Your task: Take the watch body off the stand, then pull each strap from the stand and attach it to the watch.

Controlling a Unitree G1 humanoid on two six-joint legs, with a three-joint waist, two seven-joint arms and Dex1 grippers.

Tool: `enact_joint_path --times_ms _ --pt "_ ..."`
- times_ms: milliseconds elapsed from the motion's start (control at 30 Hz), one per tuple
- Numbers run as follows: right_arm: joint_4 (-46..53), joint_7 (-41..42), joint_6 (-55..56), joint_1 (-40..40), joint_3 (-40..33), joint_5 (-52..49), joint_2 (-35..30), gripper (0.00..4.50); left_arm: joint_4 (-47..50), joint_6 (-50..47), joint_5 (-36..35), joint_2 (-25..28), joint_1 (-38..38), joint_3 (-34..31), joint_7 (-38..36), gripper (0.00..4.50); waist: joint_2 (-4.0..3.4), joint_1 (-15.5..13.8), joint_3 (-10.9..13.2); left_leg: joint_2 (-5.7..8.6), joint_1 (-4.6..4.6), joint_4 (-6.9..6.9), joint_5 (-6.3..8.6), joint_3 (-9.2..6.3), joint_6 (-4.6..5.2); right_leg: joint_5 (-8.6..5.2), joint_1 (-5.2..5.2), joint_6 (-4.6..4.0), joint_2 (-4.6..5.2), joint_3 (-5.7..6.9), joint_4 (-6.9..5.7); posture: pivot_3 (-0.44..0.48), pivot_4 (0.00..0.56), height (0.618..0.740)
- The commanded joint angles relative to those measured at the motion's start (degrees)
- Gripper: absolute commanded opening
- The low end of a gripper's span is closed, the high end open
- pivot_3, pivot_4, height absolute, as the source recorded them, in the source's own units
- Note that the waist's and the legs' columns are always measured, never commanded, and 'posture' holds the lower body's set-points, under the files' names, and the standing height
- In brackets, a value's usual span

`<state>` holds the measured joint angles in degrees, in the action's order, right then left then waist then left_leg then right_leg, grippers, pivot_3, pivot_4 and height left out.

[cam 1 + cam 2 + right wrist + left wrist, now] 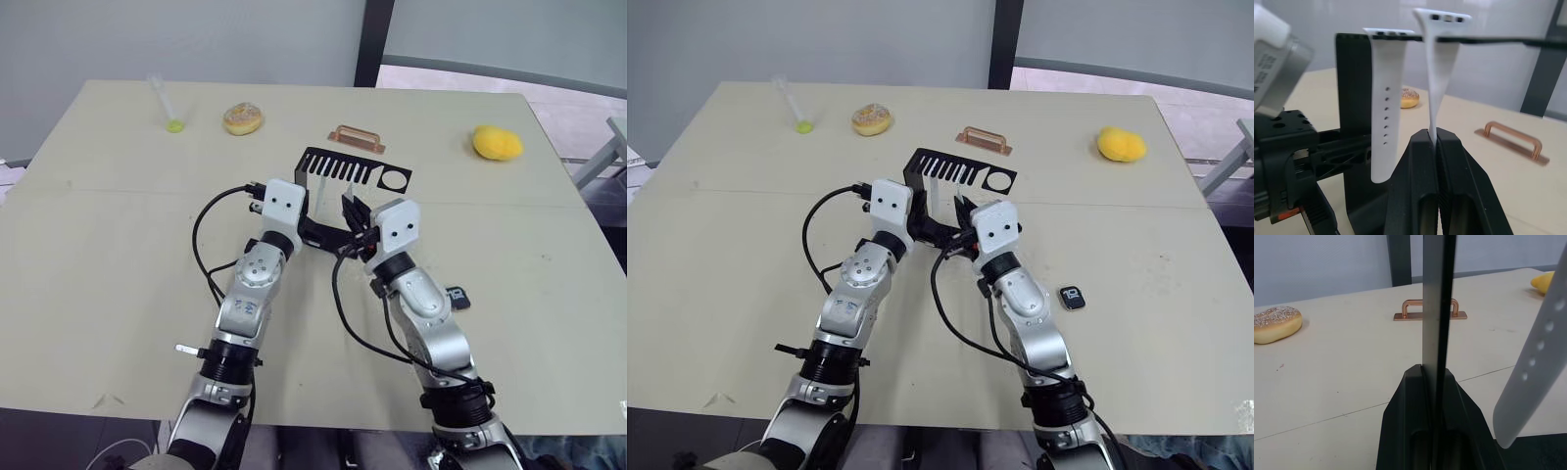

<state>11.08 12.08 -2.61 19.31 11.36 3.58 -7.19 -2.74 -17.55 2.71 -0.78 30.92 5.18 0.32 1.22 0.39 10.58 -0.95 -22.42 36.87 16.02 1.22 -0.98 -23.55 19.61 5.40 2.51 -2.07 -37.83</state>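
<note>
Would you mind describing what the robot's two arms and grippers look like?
Both arms are silver-grey metal with rounded joints and black collars near the base. Each wrist carries a white boxy housing. The left gripper and right gripper have black wedge-shaped fingers. Loose black cables loop beside each forearm.

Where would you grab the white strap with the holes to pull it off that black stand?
Probably its free lower half, below the holes, coming from the robot's side. The holed strap hangs straight down from the stand top arm, caught only at its upper end, with its flat faces open for two fingers. The right gripper already pinches the plain strap like that.
</note>
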Motion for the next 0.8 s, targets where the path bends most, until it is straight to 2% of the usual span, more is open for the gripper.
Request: enact_joint_path --times_ms 33,300,533,667,800 --pt "1.9 -1.8 5.0 0.4 0.1 3.3 -0.4 0.03 1.6 -0.1 0.0 -0.4 0.1 -0.1 -0.1 0.00 0.00 0.0 0.0 0.00 0.00 0.00 0.00 0.00 0.00 0.00 0.00 0.00 0.00 0.00 0.01 0.000 0.150 0.740" --pt "3.7 1.7 8.7 -4.2 0.8 2.9 -2.9 0.03 1.3 -0.3 0.0 -0.3 0.3 -0.4 -0.2 0.00 0.00 0.0 0.0 -0.01 0.00 0.01 0.00 0.00 0.00 0.00 -0.03 0.00 -0.01 0.00 0.01 0.000 0.150 0.740" --pt "7.6 3.8 8.5 -12.0 -2.5 0.1 -6.8 0.03 1.1 -1.0 -0.6 -0.4 0.2 -0.7 -0.5 0.00 0.01 0.1 0.0 -0.01 0.01 0.03 0.01 0.02 0.01 0.00 -0.06 0.00 -0.01 -0.01 0.05 0.000 0.150 0.740" --pt "7.9 4.9 8.2 -13.4 -4.8 -1.6 -8.6 0.00 1.8 -1.2 -1.5 -0.4 -0.1 -0.1 -2.5 1.36 0.01 -0.1 0.0 -0.01 0.02 0.05 0.01 0.02 0.00 0.00 -0.05 0.00 -0.02 -0.01 0.08 0.000 0.150 0.740" --pt "8.5 8.3 7.5 -14.3 -6.8 -4.9 -11.4 0.00 6.1 -3.9 -1.4 1.2 -2.8 -0.4 -3.8 3.36 0.01 0.0 0.0 -0.01 0.01 0.07 0.01 0.03 0.01 0.00 -0.06 0.00 -0.02 -0.01 0.09 0.000 0.150 0.740"
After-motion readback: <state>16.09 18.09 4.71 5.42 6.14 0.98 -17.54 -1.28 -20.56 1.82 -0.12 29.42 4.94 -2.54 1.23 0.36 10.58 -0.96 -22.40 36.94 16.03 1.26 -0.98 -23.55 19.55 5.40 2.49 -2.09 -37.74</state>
